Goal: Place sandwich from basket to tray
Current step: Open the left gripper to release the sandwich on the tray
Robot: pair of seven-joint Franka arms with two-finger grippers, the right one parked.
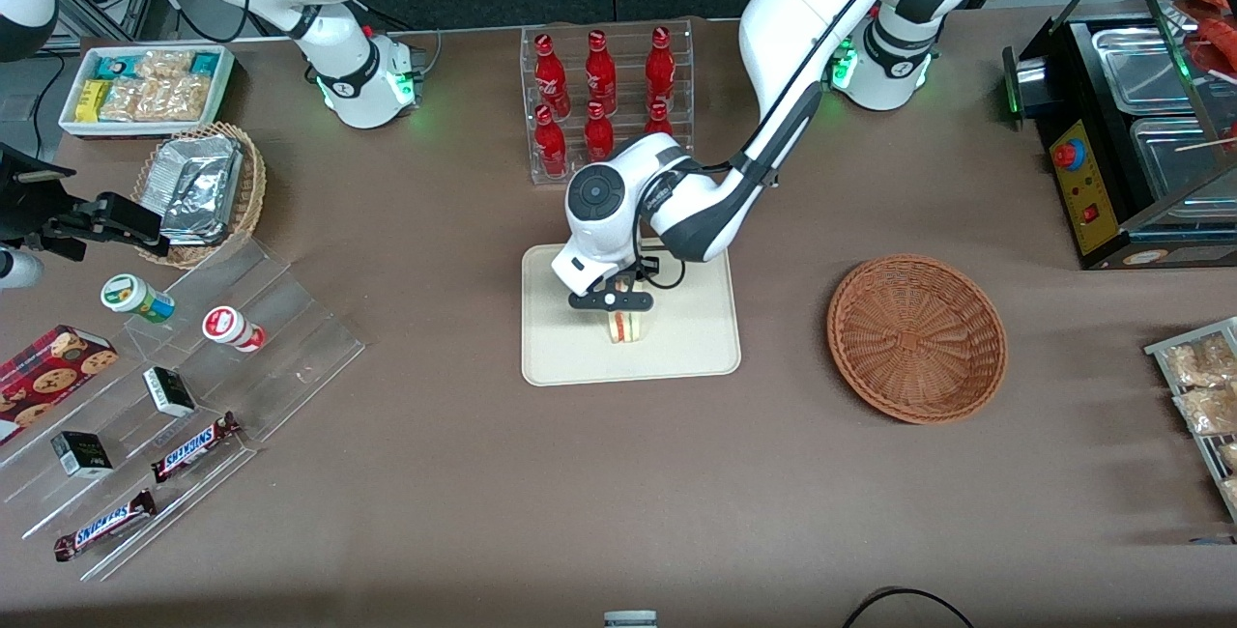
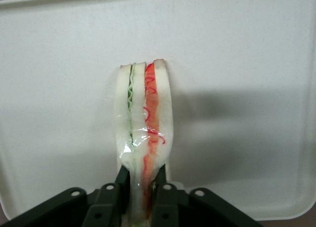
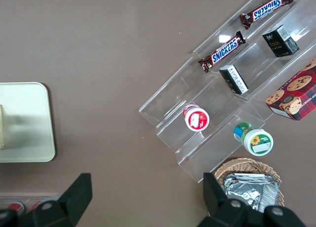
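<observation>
My gripper [image 1: 611,300] is clenched on the sandwich [image 1: 625,326], whose long axis runs straight out from the 2 fingers [image 2: 120,180]; the tray [image 1: 580,362] lies directly beneath, the basket [image 1: 915,337] well apart.

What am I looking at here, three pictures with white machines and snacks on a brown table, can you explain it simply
These are two white robot arms at a brown table. One picture looks down from the front; the other two come from cameras on each arm's wrist. The working arm's gripper is over the cream tray, its fingers shut on a wrapped sandwich. The sandwich is over the tray. The reddish wicker basket beside it is empty. Red bottles, Snickers bars and other snacks lie around.
</observation>
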